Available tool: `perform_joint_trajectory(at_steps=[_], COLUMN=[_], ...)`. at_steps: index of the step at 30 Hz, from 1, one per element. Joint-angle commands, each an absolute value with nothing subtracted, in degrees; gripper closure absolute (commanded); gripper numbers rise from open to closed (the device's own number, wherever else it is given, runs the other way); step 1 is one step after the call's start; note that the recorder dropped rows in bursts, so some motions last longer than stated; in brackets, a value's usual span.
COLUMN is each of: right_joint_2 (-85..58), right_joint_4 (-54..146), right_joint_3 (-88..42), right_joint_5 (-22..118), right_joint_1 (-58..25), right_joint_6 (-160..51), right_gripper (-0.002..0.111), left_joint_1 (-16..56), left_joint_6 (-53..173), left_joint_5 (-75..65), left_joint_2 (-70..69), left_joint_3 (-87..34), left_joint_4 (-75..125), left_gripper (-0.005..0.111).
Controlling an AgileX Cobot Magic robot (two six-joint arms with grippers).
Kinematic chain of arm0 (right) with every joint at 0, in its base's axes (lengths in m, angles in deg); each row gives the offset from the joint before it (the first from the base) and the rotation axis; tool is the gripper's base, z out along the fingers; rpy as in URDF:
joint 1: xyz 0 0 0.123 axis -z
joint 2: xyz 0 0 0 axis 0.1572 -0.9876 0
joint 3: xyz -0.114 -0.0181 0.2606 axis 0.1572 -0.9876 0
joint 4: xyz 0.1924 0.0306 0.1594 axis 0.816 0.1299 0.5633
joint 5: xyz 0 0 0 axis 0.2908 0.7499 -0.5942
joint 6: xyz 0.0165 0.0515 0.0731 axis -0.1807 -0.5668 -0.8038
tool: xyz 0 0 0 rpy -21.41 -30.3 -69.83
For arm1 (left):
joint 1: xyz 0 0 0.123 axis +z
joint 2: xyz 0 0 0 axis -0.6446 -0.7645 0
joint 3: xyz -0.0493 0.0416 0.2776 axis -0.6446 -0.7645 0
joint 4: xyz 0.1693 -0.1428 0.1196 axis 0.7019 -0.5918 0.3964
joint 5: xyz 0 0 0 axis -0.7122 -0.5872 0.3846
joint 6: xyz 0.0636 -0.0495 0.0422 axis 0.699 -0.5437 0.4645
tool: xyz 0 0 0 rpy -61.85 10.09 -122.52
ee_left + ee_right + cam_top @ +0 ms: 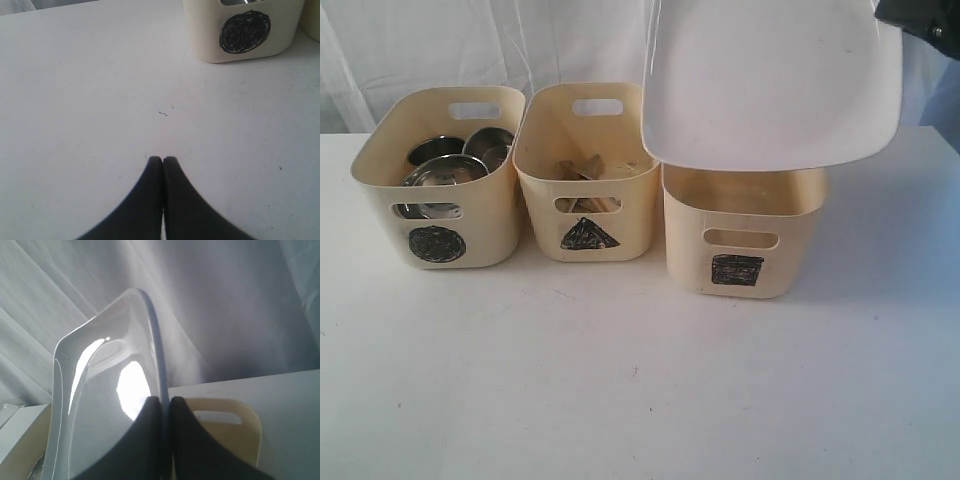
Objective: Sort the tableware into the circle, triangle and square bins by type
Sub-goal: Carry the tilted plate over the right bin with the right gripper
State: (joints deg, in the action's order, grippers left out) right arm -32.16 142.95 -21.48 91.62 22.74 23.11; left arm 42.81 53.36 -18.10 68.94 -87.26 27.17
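Observation:
Three cream bins stand in a row. The circle bin (440,195) holds steel bowls and mugs (445,170). Wooden chopsticks (582,170) lie in the triangle bin (588,200). Above the square bin (745,235) hangs the large white plate (775,80), tilted. My right gripper (165,401) is shut on the plate's rim (152,330), with the square bin (235,430) below it. My left gripper (162,160) is shut on nothing, low over the bare table, with the circle bin (245,35) ahead of it. Only my right gripper shows in the exterior view.
A white table (620,380) carries the bins, with a white curtain (420,40) behind. The right arm's dark part (925,20) shows at the top right corner of the exterior view.

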Motion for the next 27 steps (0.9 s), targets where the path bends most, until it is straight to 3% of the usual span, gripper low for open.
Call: perform_joint_trajectory(at_steps=[1,27], right_joint_2=[-32.1,-32.1], right_joint_4=[145.9,129.6], right_joint_3=[-20.7,-20.7], right_joint_5=[89.0,80.5], right_joint_1=[23.4,22.5], right_joint_6=[23.3,27.1], right_gripper=[0.108,0.108], left_joint_1=[42.6,42.6], left_joint_6=[53.3,53.3], left_joint_5=[-18.0,-18.0], left_joint_2=[69.1,69.1], left_joint_3=[-87.5,-87.5], left_joint_4=[26.8,26.8], left_gripper=[0.107,0.107])
